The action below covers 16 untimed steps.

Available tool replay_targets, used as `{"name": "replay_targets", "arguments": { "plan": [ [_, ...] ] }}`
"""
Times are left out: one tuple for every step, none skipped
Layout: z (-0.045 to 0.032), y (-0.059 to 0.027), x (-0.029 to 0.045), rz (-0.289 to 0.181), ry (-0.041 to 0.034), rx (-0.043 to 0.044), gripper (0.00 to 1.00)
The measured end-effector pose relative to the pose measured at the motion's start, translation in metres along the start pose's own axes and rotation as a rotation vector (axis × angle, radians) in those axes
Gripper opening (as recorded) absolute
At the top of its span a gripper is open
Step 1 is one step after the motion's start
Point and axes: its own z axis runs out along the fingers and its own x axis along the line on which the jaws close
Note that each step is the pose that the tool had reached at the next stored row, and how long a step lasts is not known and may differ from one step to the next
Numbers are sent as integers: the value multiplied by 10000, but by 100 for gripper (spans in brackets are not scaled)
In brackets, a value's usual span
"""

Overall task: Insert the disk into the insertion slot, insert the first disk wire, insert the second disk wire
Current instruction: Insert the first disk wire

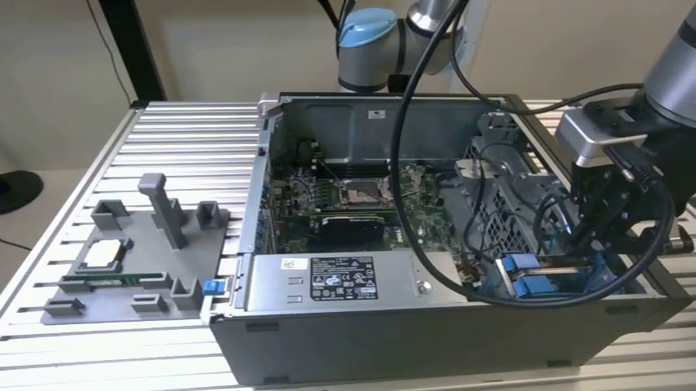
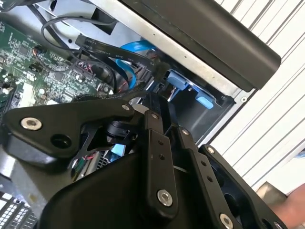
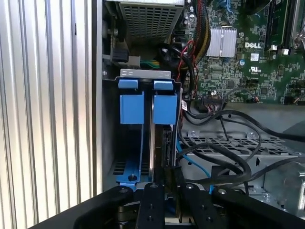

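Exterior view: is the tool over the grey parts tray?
No, the tool sits at the blue-framed drive bay inside the computer case, apart from the tray on the exterior view's left.

The claw covers the near end of the slot, whose depths lie in shadow.

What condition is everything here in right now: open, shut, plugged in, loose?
computer case: open, side panel off, lying on the table.
insertion slot: occupied.
disk: down in the insertion slot, blue frame showing.
gripper: lowered into the case's corner, right over the disk.
black cables: loose, draped over the perforated cage.
grey tray: holding a chip and a memory stick.
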Motion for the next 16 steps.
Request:
{"name": "replay_targets", "arguments": {
  "plan": [
    [7,0,-3,-13,-1,-1,0],
    [13,-1,-5,-23,-4,-1,0],
    [18,0,-7,-32,-3,-2,0],
    [23,0,-7,-35,-3,-2,0],
    [25,0,-7,-36,-3,-2,0],
    [26,0,-7,-38,-1,-2,0],
    [29,0,-7,-37,-2,-2,0],
    [33,0,-7,-37,-4,-2,0],
    [36,1,-6,-38,-3,-2,0],
    [38,1,-6,-37,-3,-2,0],
    [40,1,-6,-37,-3,-2,0],
    [44,1,-6,-38,-4,-2,0],
    [49,1,-5,-38,-4,-2,0],
    [54,2,-5,-38,-4,-2,0],
    [61,2,-4,-37,-4,-2,0],
    [66,1,-4,-37,-5,-2,0]
  ]
}}
